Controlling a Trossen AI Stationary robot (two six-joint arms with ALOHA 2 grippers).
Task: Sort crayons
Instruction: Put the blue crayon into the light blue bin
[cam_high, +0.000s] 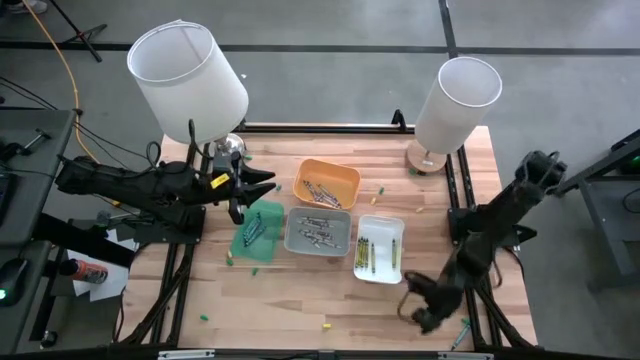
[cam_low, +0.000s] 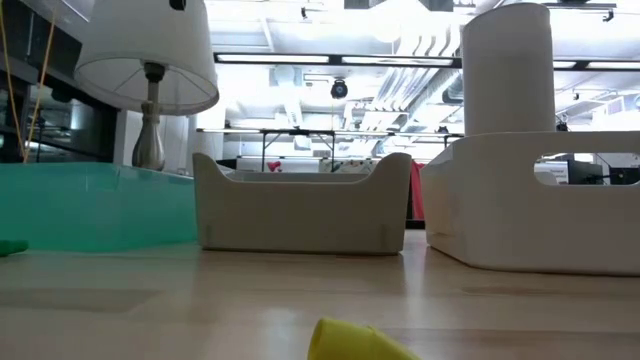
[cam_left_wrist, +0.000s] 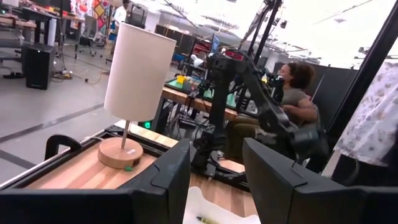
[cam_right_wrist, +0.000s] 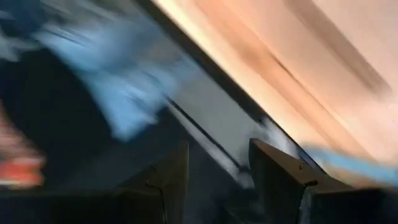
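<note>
Here, the left gripper (cam_high: 262, 186) hanging above the green tray (cam_high: 258, 232), arm stretched in from the table's left edge, fingers (cam_left_wrist: 165, 177) spread with nothing between them. Right arm folded low at the table's near right corner, right gripper (cam_high: 425, 316) over the wood, fingers (cam_right_wrist: 277, 171) apart and empty. From above, crayons (cam_high: 318, 232) lying sorted in the grey tray (cam_high: 318, 231), the orange tray (cam_high: 328, 184), the white tray (cam_high: 379, 248) and the green one, with strays on the wood. At table height, only a yellow cap (cam_low: 352, 341) up close, well apart from both grippers.
</note>
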